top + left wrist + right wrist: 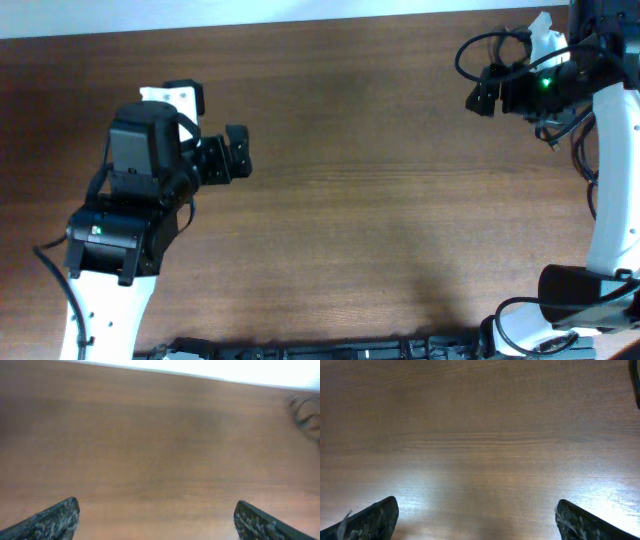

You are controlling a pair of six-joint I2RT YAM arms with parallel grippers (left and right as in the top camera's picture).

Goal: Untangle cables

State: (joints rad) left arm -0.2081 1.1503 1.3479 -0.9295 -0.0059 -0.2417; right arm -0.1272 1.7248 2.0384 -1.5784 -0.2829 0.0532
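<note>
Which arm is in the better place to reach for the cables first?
Probably the right. The only thin black loops in view are beside the right fingers, far across the table from the left fingers. Both stand open. Whether those loops are the cables is unclear.

Left claw (156, 510) spread wide; right claw (476, 509) likewise.

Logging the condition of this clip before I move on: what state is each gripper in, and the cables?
left gripper: open, holding nothing, above the table.
right gripper: open, holding nothing, above bare wood.
cables: dark loops, too blurred to tell how tangled, lying near the table's edge, touched by neither gripper.
</note>
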